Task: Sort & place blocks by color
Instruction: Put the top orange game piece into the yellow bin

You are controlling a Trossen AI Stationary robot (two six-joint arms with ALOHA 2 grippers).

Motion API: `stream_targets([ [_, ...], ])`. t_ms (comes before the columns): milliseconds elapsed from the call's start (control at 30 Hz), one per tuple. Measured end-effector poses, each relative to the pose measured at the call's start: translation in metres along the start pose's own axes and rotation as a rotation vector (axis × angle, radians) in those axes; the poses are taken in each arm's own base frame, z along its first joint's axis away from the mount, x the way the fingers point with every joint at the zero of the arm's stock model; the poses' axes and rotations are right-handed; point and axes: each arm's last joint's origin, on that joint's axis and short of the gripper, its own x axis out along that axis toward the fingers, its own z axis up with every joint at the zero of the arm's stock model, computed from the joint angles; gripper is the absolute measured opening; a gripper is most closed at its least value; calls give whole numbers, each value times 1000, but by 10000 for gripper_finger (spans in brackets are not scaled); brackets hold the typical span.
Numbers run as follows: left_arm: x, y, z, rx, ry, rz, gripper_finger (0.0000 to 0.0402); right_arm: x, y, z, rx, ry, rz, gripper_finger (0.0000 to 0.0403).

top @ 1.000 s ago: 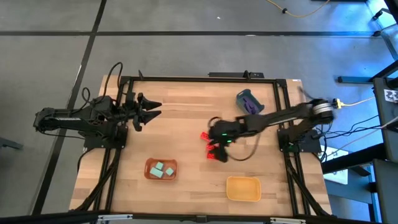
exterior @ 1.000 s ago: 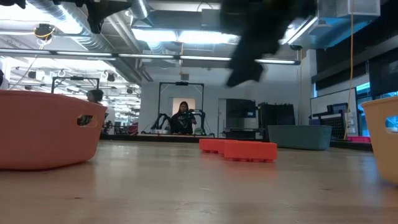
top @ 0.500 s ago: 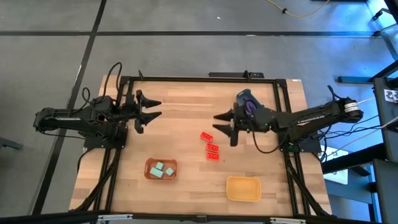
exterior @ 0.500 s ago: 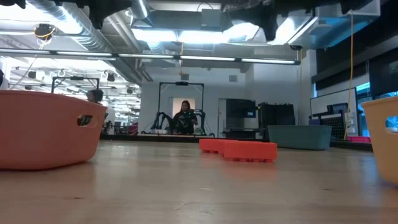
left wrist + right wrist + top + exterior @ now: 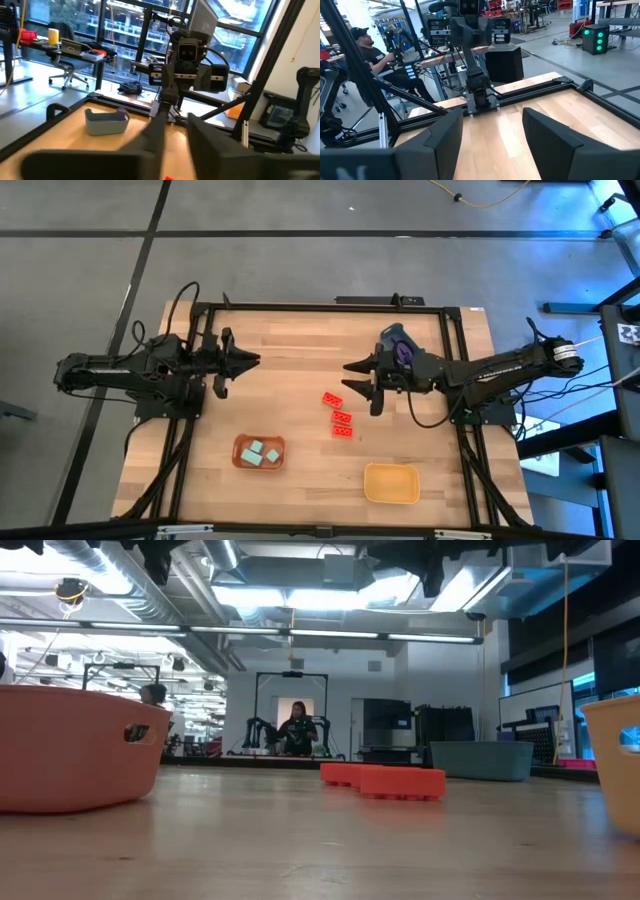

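High view: three red blocks mid-table, chained in diagonal line running far-left to near-right, long axes roughly across that line. Teal cubes sit in orange tray, near-left. Right gripper hovers just far-right of reds, fingers apart, holding nothing. Left gripper parked far-left, fingers nearly together, empty.

Low view: red blocks flat on table, long side across frame.

Right wrist view: fingers spread, nothing between.

I am logging finishes: table, pale wood, smooth, showing satin grain; red blocks, studded plastic, looking matt; orange tray and yellow tray, smooth moulded plastic; arms, appearing matt dark.
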Motion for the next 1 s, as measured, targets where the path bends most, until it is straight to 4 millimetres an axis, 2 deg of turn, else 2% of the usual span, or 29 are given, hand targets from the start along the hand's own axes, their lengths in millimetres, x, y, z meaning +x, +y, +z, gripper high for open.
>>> stream_targets([
  [33, 0, 0, 0, 1, 1, -3, 39, 0, 0, 0, 0, 1, 0, 209],
  [100, 0, 0, 0, 7, 0, 1, 12, 0, 0, 0, 0, 1, 2, 209],
  [200, 0, 0, 0, 29, -3, 12, 7, 0, 0, 0, 10, 0, 2, 209],
  [333, 0, 0, 0, 26, -3, 12, 2, 0, -2, -3, 143, 24, -39, 209],
  [467, 0, 0, 0, 27, -3, 12, 0, 9, -4, -8, 174, 214, -155, 209],
  [600, 0, 0, 0, 28, -1, 13, 0, 33, -8, -10, 202, 439, -280, 209],
  [767, 0, 3, -3, 30, 20, 68, 0, 71, -17, -33, 212, 677, -374, 209],
  [1000, 0, 5, -8, 29, 67, 114, 0, 103, -29, -87, 241, 917, -423, 209],
])
